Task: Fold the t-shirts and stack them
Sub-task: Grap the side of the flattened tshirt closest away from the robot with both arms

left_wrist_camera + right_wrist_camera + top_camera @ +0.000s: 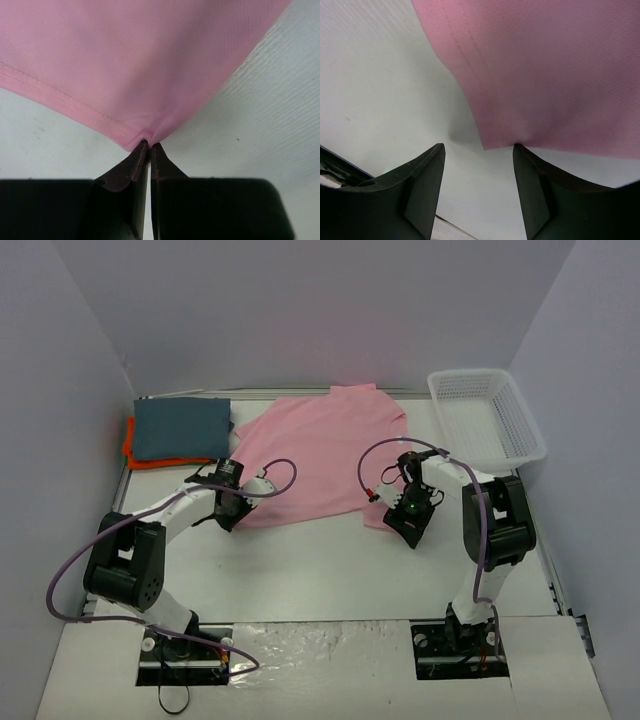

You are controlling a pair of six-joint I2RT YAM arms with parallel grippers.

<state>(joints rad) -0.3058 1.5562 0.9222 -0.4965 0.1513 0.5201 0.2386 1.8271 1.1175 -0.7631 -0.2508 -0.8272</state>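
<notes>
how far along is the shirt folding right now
Done: the blue-grey shirt lies folded on top of the orange shirt at the far left. In hand: the pink shirt is spread out flat. The left tool is shut on its near left hem corner, and the right tool is open at the near right corner, not yet gripping. Left: fold the pink shirt and add it to the stack.

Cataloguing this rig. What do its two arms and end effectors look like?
The left arm and right arm have white links, black joint housings and looping lilac cables. The left end effector and right end effector have two dark wedge-shaped fingers each.
</notes>
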